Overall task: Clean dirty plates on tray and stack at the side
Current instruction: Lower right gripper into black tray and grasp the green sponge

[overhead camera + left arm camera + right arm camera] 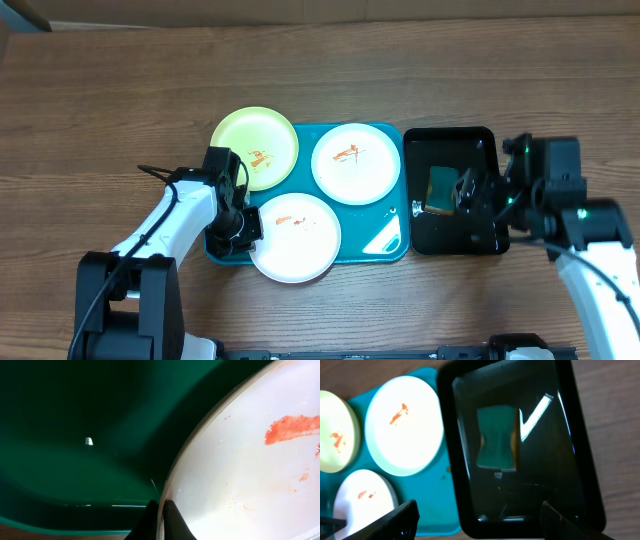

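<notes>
The turquoise tray (385,240) holds three smeared plates. The pale yellow-green plate (255,147) sits at its far left corner, partly over the rim. One white plate (355,163) lies at the far right. The other white plate (297,238) lies at the front and overhangs the tray's front edge. My left gripper (246,226) is shut on this front plate's left rim; the left wrist view shows the fingers (160,519) pinching the rim of the plate (250,470) over the tray (75,435). My right gripper (466,192) is open and empty above the black tray (580,460).
A narrow black tray (480,240) stands right of the turquoise tray, with a green-and-yellow sponge (440,190) in it; the sponge also shows in the right wrist view (497,437). Bare wooden table lies all round.
</notes>
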